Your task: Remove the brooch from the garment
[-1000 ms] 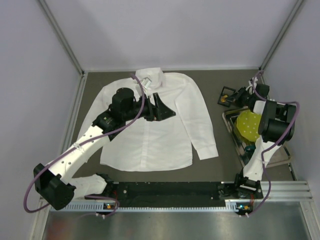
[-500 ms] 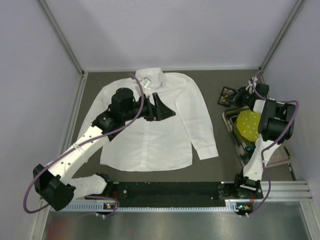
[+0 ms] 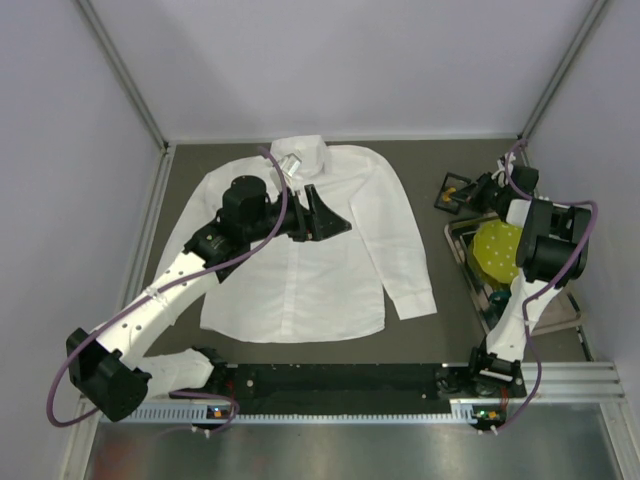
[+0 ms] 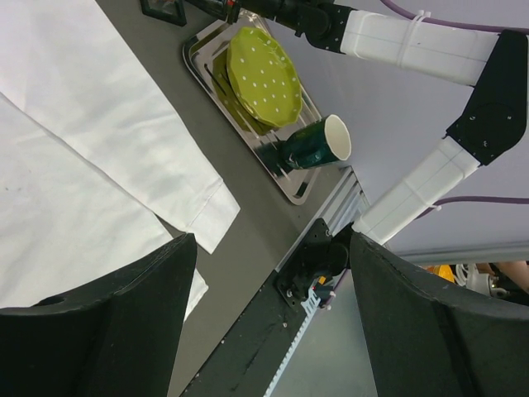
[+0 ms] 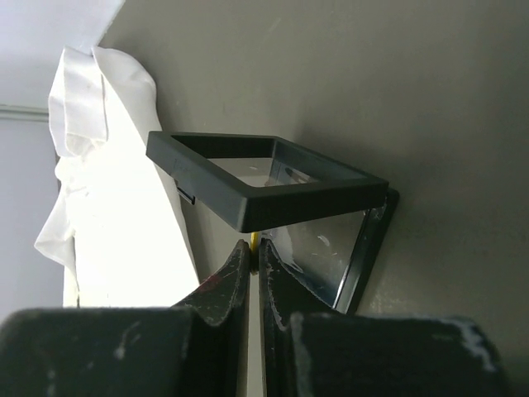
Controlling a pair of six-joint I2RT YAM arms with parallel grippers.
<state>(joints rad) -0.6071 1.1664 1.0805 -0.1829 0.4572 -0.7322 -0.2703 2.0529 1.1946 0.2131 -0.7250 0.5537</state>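
My right end effector [image 5: 254, 248] clenched on a thin yellow sliver, the brooch [image 5: 253, 240], just under the open black box [image 5: 248, 207], my left end effector [image 4: 269, 248] spread wide above the white garment [image 3: 320, 270], garment flat on the dark surface [image 3: 430, 160]

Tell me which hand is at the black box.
The right hand, shut at the open box; the left hand hangs open over the shirt.

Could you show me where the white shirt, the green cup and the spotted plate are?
white shirt [image 3: 310, 270]: top external view, on its front panel.
green cup [image 4: 304, 149]: left wrist view, on its side wall.
spotted plate [image 4: 263, 76]: left wrist view, on its middle.
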